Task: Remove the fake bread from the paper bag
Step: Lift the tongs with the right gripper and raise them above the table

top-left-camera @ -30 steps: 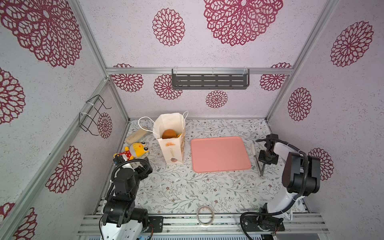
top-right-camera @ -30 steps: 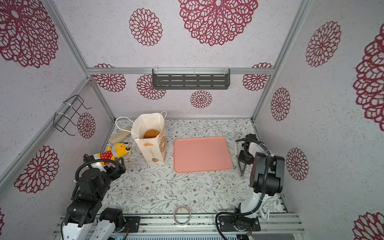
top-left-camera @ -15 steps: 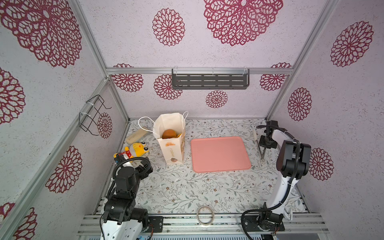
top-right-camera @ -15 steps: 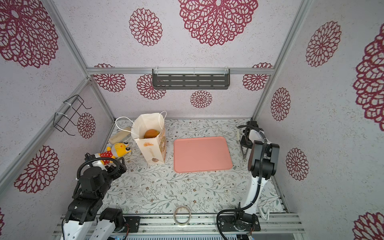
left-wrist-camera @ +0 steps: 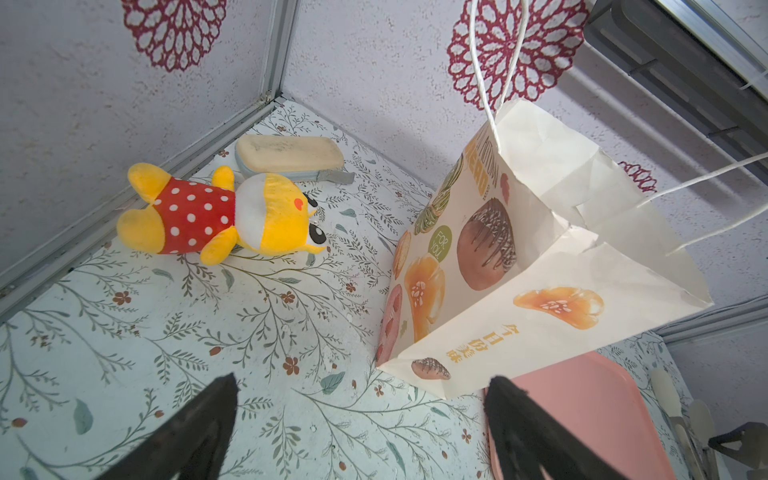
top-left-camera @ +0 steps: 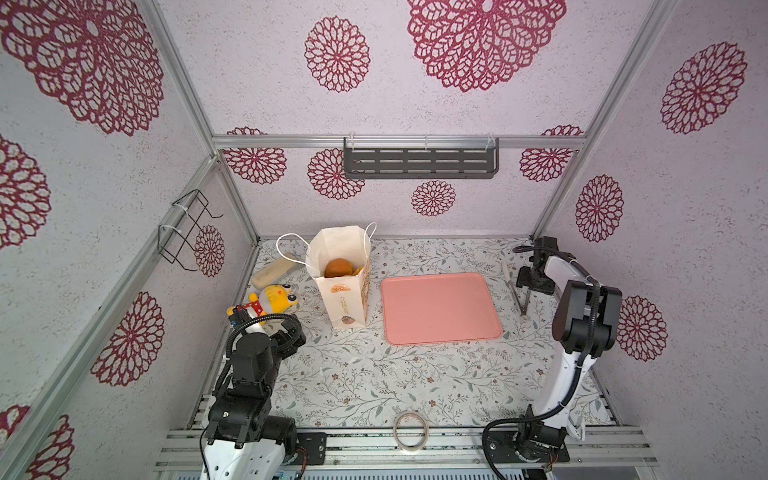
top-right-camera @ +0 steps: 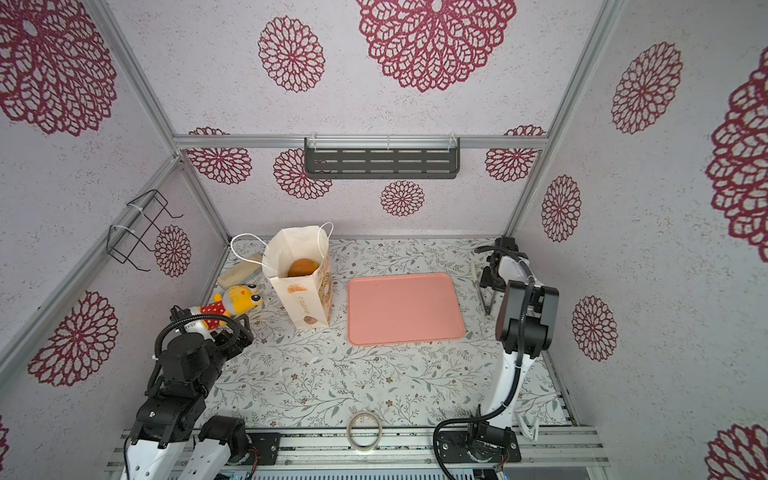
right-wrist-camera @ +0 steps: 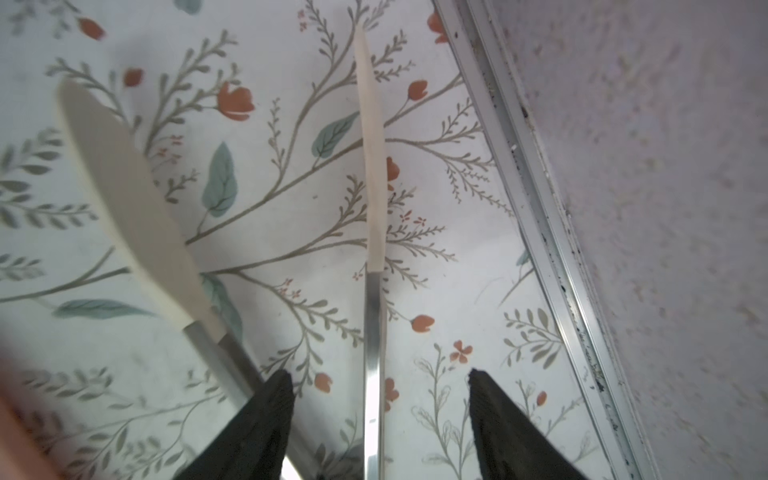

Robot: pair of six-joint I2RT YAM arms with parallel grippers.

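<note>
Since the fake bread (top-left-camera: 337,267) sits down inside the upright paper bag (top-left-camera: 343,301), well apart from my right gripper (right-wrist-camera: 379,376) with the pink tray (top-left-camera: 440,309) between, I judge the step in hand is getting a proper hold of the tongs (top-left-camera: 516,291). My right gripper's jaws stand apart. One metal tong arm runs between them, the other slips past outside one jaw, and nothing is held. To do it well I should shift sideways until both arms fall inside the jaws (closing on one alone would leave the tongs useless), staying low over the table (top-left-camera: 374,374). My left gripper (left-wrist-camera: 361,378) hangs wide and empty, the bag just ahead of it. A second ago the right gripper was shut and nearer my base. It has since reached toward the far wall, tongs with it, and opened.
</note>
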